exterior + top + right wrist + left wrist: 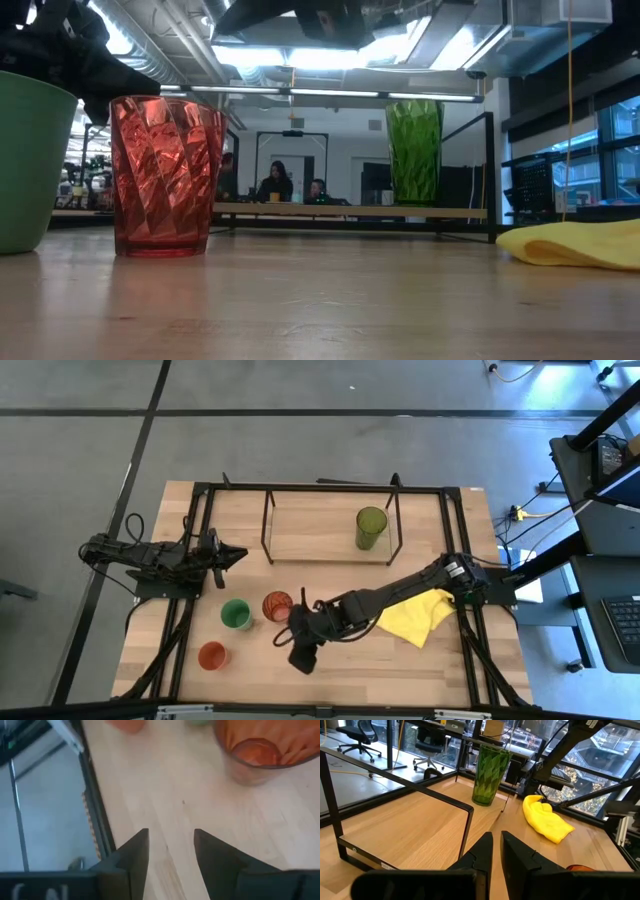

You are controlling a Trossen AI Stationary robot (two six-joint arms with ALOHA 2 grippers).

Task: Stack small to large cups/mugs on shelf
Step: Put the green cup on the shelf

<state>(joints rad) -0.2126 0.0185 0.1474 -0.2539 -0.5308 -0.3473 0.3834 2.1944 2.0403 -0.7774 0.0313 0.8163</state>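
High view: worktop (440, 660) carries all. Shelf (310, 538) at back, olive-green cup (370, 527) alone on its right end, likely as largest anchor. Bright green cup (236, 614), orange-brown cup (277, 606), orange-red cup (212, 656) wait up front, off shelf. Right pincer (303, 656) fingers apart, empty, just beside orange-brown cup, probably lining up grasp. Left pincer (234, 554) nearly together, empty, parked beside shelf.

Wooden table (440, 660) carries shelf (300, 545), three cups and yellow cloth (415, 615); olive-green cup (371, 527) stands on the shelf
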